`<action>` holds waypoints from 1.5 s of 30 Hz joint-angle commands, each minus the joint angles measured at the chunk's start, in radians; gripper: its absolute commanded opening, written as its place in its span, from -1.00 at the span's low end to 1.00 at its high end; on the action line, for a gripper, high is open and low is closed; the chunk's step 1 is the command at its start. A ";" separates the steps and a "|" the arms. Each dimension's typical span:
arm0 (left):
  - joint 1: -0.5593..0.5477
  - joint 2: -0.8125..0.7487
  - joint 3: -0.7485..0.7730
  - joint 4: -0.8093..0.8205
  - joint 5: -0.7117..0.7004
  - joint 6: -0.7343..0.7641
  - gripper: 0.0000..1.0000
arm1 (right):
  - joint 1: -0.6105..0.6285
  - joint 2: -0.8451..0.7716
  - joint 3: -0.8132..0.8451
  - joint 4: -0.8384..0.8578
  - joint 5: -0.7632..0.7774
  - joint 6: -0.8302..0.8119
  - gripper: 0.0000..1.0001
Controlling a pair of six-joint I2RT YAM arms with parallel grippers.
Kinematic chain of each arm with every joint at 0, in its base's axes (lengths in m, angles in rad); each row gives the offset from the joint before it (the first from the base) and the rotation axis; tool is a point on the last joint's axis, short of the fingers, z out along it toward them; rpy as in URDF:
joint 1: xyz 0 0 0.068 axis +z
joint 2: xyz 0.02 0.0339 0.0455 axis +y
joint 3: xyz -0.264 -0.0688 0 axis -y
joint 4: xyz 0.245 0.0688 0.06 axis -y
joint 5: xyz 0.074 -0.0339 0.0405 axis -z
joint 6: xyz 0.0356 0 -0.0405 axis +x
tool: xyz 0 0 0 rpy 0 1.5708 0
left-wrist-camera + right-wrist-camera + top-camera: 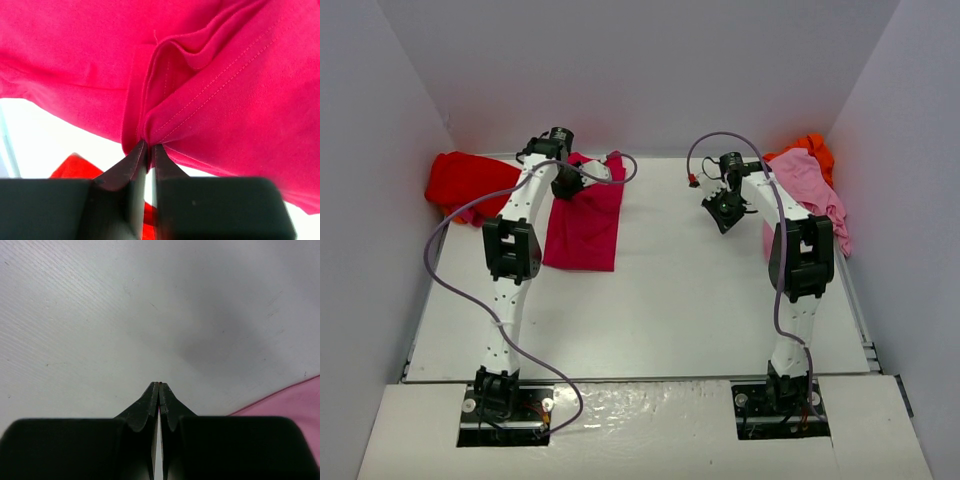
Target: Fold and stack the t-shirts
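Observation:
A crimson-magenta t-shirt lies folded lengthwise at the back left of the table. My left gripper is shut on its stitched edge, pinching a fold of the cloth between the fingertips. A bright red t-shirt lies bunched in the back left corner and shows below the jaws as a red patch. At the back right, a pale pink t-shirt lies over an orange t-shirt. My right gripper hangs shut and empty over bare table, with pink cloth at its right.
White walls close in the table on the left, back and right. The white tabletop stretches between the two arms. Purple cables loop from both arms.

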 commanded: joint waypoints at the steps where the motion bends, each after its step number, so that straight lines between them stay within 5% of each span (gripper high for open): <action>1: 0.010 0.068 0.122 0.078 -0.061 -0.064 -0.57 | 0.027 -0.006 0.023 -0.001 0.002 0.004 -1.00; 4: 0.013 0.078 0.135 0.114 -0.077 -0.104 0.15 | 0.033 -0.011 0.015 -0.001 0.023 -0.002 -1.00; 7: 0.010 0.007 0.042 0.216 -0.067 -0.117 0.25 | 0.034 -0.013 0.016 0.000 0.032 -0.007 -1.00; 21: -0.037 -0.199 0.017 0.132 0.055 -0.091 0.18 | 0.023 -0.022 0.004 0.011 0.048 -0.017 -1.00; 35: -0.206 -0.061 0.051 -0.037 0.006 0.053 -0.08 | -0.055 -0.011 0.033 0.100 0.305 0.099 -1.00; 45: -0.212 0.056 0.111 -0.056 -0.041 0.100 -0.19 | -0.077 0.004 0.023 0.113 0.311 0.095 -1.00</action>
